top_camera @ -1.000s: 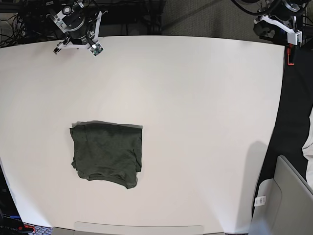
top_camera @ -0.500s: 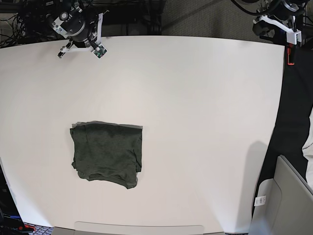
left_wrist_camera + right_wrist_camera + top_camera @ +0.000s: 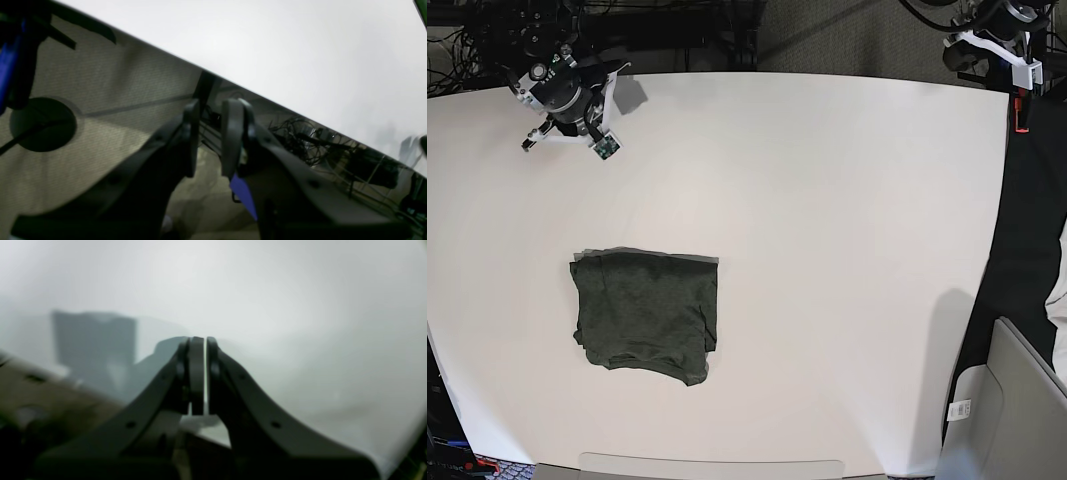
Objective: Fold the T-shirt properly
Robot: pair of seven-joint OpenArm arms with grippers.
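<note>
Since a second ago the right gripper (image 3: pixel 200 373) shifts left, fingers pressed together; the left gripper (image 3: pixel 208 140) is slightly spread, empty – the T-shirt (image 3: pixel 645 315) lies folded on the table (image 3: pixel 847 250).

The right arm (image 3: pixel 567 95) hangs over the far left corner in the base view, wrist bent downward. The right gripper (image 3: pixel 201 373) has its jaws pressed together, only a hairline of light between the fingers (image 3: pixel 196 373), and nothing is caught in them. The left arm (image 3: pixel 997 35) sits at the far right corner, mostly out of frame. The left gripper (image 3: pixel 208 140) has its jaws a narrow gap apart, empty, fingers (image 3: pixel 232 136) pointing off the edge.
</note>
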